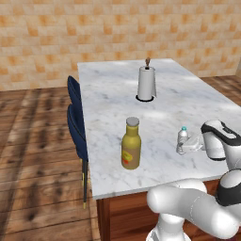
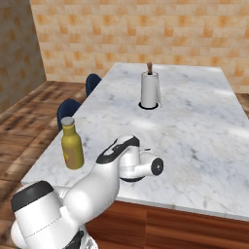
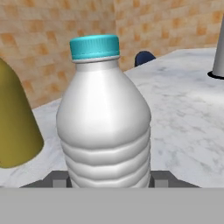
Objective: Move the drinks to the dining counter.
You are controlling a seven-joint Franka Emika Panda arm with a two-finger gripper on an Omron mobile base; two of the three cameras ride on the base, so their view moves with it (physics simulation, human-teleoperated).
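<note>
The small ribbed water bottle (image 3: 104, 122) with a blue cap stands upright between my fingertips (image 3: 57, 178), and my gripper (image 3: 107, 179) is shut on its lower body. In the left base view the gripper (image 1: 189, 147) holds this water bottle (image 1: 182, 138) low over the dining counter (image 1: 164, 108), near the middle of its front edge; I cannot tell whether its base touches the marble. The amber bottle (image 1: 131, 145) with a grey cap stands upright on the counter to the left of it, apart from the hand. It also shows as the amber bottle (image 2: 72, 144) and the amber bottle (image 3: 15, 127).
A white paper towel roll (image 1: 146, 83) stands on its holder at mid-counter, farther back. Blue stools (image 1: 75, 117) line the counter's left side above the wood floor. A brick wall closes the far end. Bare marble (image 2: 194, 126) spreads right of the hand.
</note>
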